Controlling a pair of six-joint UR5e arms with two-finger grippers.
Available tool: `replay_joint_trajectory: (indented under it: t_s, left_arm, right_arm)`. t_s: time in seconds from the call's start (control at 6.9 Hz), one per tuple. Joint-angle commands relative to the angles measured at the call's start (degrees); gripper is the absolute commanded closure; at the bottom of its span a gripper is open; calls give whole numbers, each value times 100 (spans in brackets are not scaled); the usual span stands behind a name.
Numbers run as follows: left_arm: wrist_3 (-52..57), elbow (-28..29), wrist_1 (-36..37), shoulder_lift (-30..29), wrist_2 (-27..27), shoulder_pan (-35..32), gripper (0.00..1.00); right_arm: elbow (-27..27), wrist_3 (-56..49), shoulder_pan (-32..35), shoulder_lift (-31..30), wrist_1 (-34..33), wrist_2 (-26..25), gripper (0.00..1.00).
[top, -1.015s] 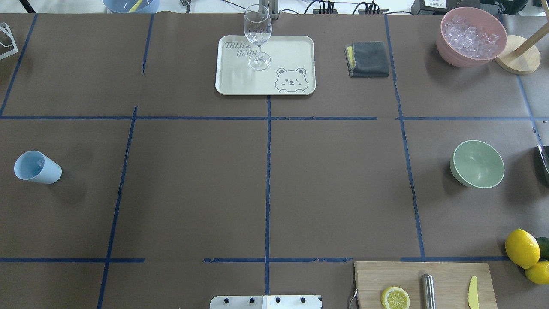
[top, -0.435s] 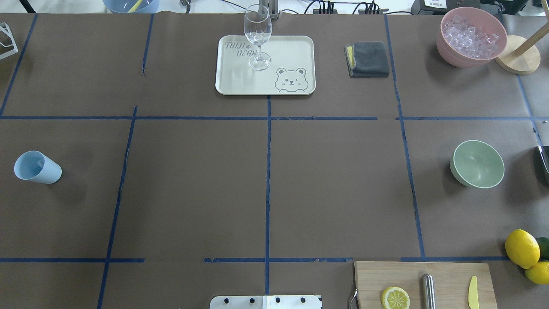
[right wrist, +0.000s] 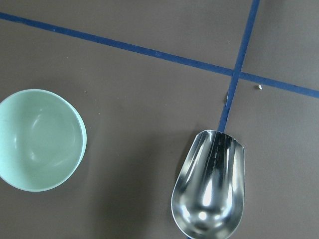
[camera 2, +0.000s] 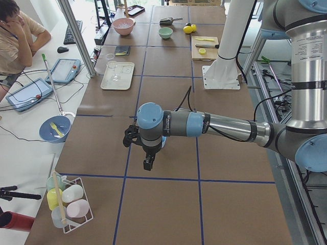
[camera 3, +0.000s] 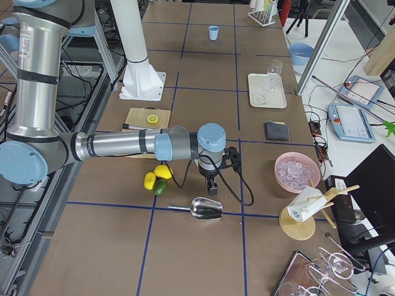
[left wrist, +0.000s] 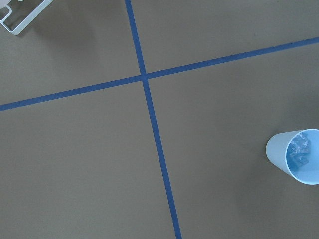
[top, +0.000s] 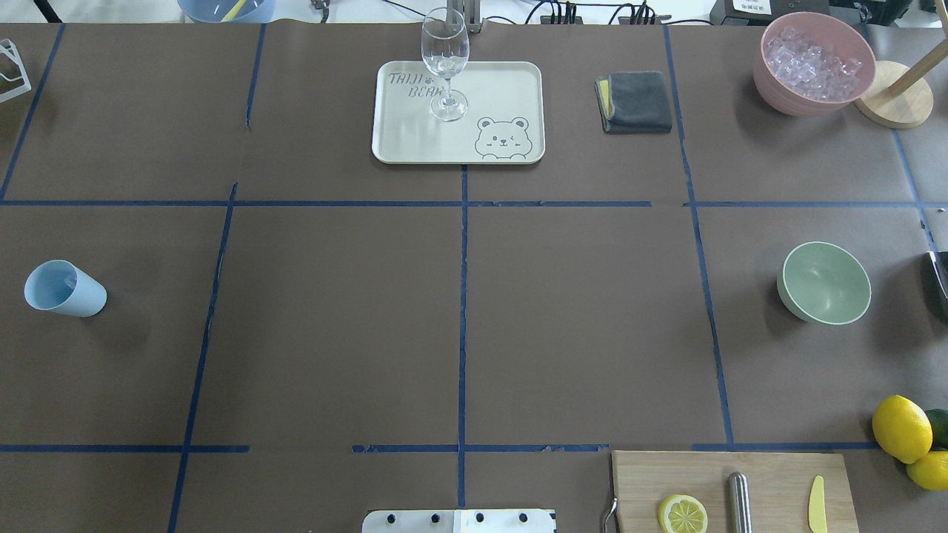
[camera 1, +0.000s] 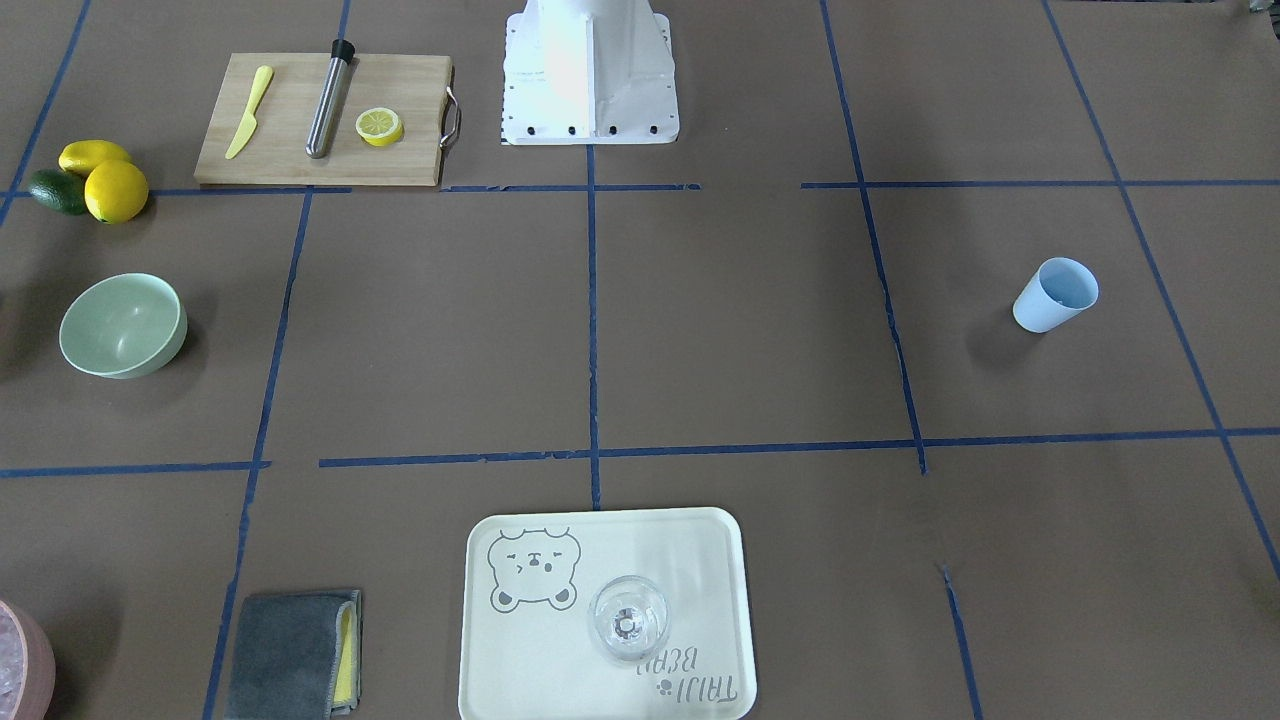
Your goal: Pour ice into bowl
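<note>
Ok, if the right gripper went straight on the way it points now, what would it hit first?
The right gripper points straight down, so probably the metal scoop. The scoop lies below it; depth is unclear, so it could clip just its rim.

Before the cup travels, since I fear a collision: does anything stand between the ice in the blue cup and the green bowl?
Nothing visible does. The ice lies in the blue cup, the bowl far off to the robot's right; between them only bare table and flat tape lines.
</note>
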Motion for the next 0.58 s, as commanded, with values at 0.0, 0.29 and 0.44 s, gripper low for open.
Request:
replay_joint_trajectory:
  t_s: [0.0, 0.29, 0.44]
  left_arm:
    - [-11, 1, -1, 17, -135, 0, 0]
    - [-20, -8, -10, 17, -207, 0, 0]
    - [-20, -8, -10, 17, -285, 0, 0]
  right_arm:
    - [-106, 487, -392, 118, 215, 489, 0]
    - [-509, 1449, -1015, 294, 1317, 420, 0]
    - [-519, 2832, -1523, 417, 1880, -181, 0]
